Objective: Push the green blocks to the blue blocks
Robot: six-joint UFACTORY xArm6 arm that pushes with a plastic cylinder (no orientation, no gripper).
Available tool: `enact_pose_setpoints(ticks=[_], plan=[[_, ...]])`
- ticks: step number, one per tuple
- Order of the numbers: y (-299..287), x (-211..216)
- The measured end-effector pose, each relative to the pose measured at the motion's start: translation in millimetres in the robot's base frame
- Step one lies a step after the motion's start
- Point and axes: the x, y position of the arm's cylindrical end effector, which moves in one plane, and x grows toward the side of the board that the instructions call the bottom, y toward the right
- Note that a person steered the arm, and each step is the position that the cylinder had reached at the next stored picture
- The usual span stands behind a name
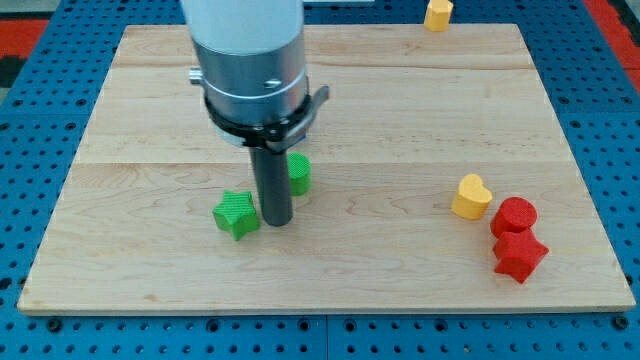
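Note:
A green star-shaped block lies on the wooden board, left of centre near the view's bottom. A second green block, rounded, sits just up and to the right of it, partly hidden by my rod. My tip rests on the board between the two green blocks, right beside the star's right edge. Only a sliver of a blue block shows behind my arm.
A yellow heart-shaped block, a red round block and a red star-shaped block cluster at the right near the view's bottom. Another yellow block lies on the board's far edge at the view's top.

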Motion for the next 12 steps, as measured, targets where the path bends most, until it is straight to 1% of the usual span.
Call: enact_pose_setpoints(ticks=[2,3,4,5,6,7,9,10,11,12], plan=[[-8,-65],[-6,-42],[18,23],[16,80],[-32,82],[-49,44],[-53,-12],[-53,-29],[-82,-15],[-103,-33]])
